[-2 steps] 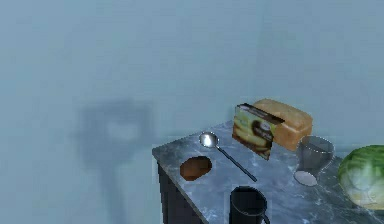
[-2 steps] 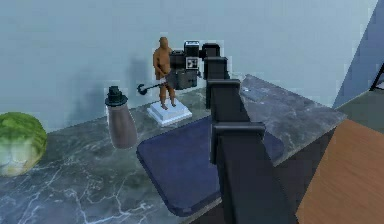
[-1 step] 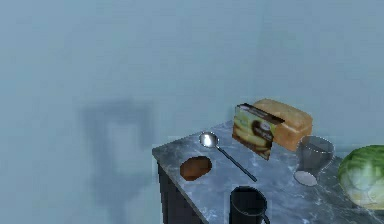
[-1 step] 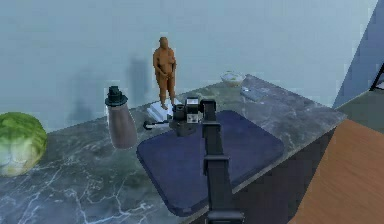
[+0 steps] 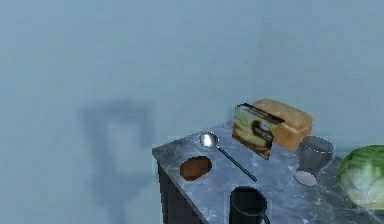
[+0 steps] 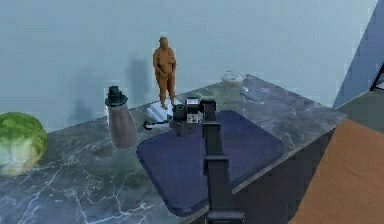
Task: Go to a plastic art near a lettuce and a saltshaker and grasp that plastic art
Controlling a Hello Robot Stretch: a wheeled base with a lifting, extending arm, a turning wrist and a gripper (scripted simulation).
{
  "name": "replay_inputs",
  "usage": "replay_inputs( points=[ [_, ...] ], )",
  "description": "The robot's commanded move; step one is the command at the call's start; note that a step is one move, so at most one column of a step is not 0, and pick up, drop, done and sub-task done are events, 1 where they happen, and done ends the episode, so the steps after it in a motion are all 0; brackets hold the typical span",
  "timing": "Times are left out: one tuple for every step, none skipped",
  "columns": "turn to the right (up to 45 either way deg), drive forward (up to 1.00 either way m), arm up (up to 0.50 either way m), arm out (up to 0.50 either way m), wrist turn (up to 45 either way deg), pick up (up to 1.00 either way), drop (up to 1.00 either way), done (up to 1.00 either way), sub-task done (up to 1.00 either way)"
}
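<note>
orange figurine (image 6: 165,68) upright near tool (image 6: 162,121); cannot tell if tool holds anything

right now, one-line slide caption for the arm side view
Gripper by an orange figurine on a marble counter, dark shaker and lettuce farther to the view's left

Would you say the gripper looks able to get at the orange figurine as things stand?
Probably yes. In the arm side view the gripper shows by the base of the figurine, with nothing between them; the shaker stands clear to that view's left. Whether it already touches cannot be told.
</note>
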Motion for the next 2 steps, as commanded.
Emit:
replay_inputs(
  points=[
    [0.0,0.00,0.10,0.00,0.0,0.00,0.00,0.00,0.00],
    [0.0,0.00,0.00,0.00,0.0,0.00,0.00,1.00,0.00]
  ],
)
